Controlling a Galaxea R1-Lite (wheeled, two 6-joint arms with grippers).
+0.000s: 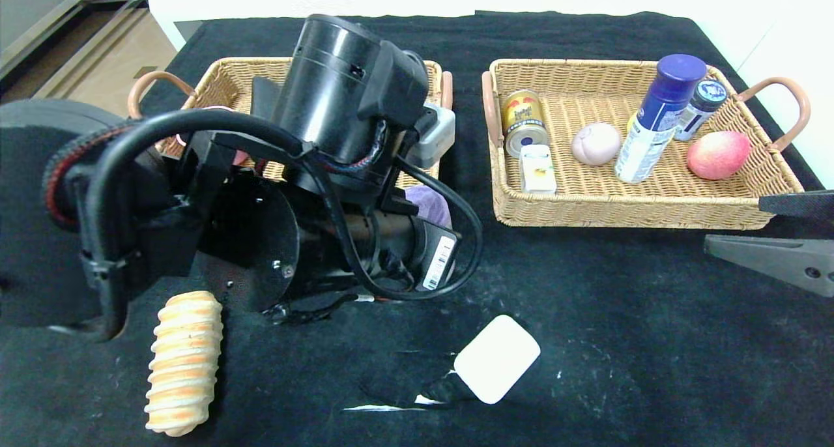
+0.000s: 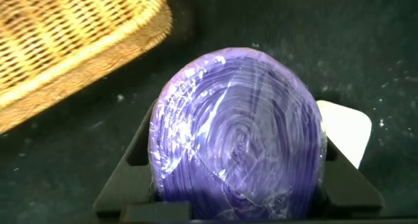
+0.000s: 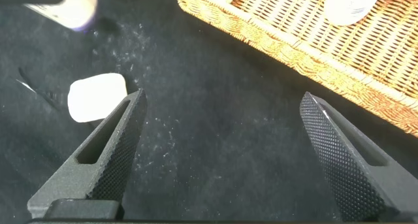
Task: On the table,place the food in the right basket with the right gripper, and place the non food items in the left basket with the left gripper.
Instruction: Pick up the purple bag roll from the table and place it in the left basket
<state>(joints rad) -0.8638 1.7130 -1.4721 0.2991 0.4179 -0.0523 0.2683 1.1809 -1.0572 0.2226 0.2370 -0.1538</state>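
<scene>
The left gripper (image 2: pixel 238 208) is clamped on a purple roll (image 2: pixel 238 136) just beside the left basket (image 1: pixel 225 75), and could snag its rim, while the right gripper (image 3: pixel 222 152) hangs spread wide

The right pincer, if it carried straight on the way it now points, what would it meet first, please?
Most likely only the black tablecloth: the open right pincer frames bare cloth, with the white pad off to one side and the right basket to the other, though depth is unclear.
</scene>
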